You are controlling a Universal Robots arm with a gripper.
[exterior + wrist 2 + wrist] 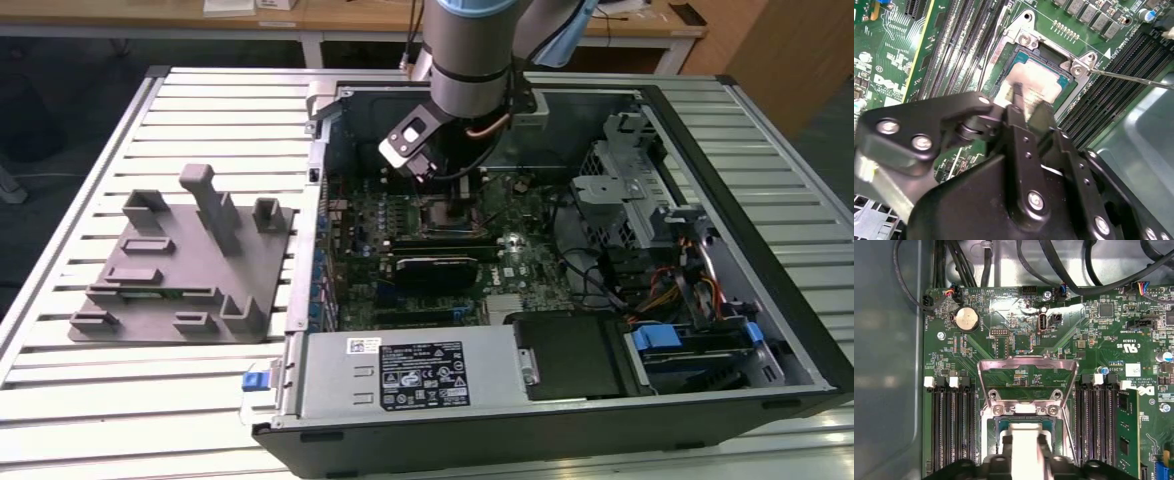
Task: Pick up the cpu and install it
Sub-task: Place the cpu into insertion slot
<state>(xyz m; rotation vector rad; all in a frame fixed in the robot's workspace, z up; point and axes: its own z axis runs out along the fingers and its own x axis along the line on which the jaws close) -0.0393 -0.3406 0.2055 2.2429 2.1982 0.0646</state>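
Observation:
The cpu (1043, 79) is a small silver square. It lies flat inside the motherboard's socket, whose teal frame (1021, 57) shows around its edge. My gripper (1028, 102) sits right at the chip, low inside the open computer case (787, 330). In the first wrist view the gripper (1024, 441) is centred over the cpu (1025, 429). The exterior view has the arm reaching straight down, with the gripper (447, 182) just above the socket (447, 215). The gripper's black body hides the near part of the chip.
The socket's metal load plate (1026, 372) stands flipped open beside the chip, and its thin lever (1129, 77) sticks out. Memory slots (951, 425) flank the socket. A grey fixture plate with posts (180, 265) lies on the slatted table at the exterior view's left. Cables (601, 270) and a drive cage (634, 190) crowd the case.

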